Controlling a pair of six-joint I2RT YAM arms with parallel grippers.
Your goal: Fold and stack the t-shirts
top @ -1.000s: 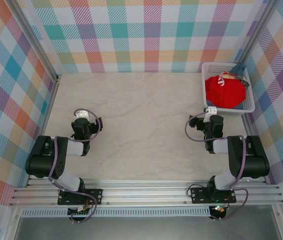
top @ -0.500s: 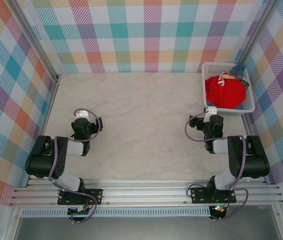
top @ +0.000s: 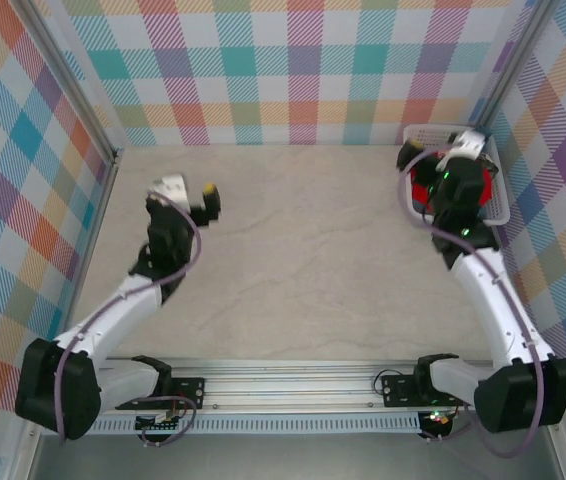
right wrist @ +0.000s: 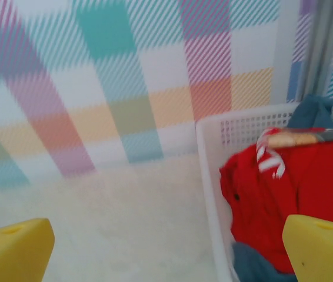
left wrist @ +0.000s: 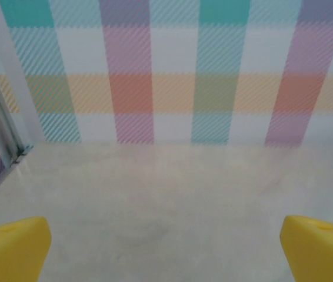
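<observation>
Right wrist view puts the red t-shirt (right wrist: pixel 307 194) heaped on the blue-grey t-shirt (right wrist: pixel 315 113) inside the basket (right wrist: pixel 212 154) at the far right corner of the table (right wrist: pixel 125 217), both seemingly soft, light and limp, so I would pinch a raised red fold, my right fingers (right wrist: pixel 13 247) and left fingers (left wrist: pixel 10 247) spread wide, empty.

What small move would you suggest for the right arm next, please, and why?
Probably ease the right gripper further over the basket and down onto the red t-shirt. Its jaws stand open and empty near the basket's edge. Both shirts lie bunched inside, with the red one lying mostly over the blue-grey t-shirt, so it seems the one to lift out first.
</observation>
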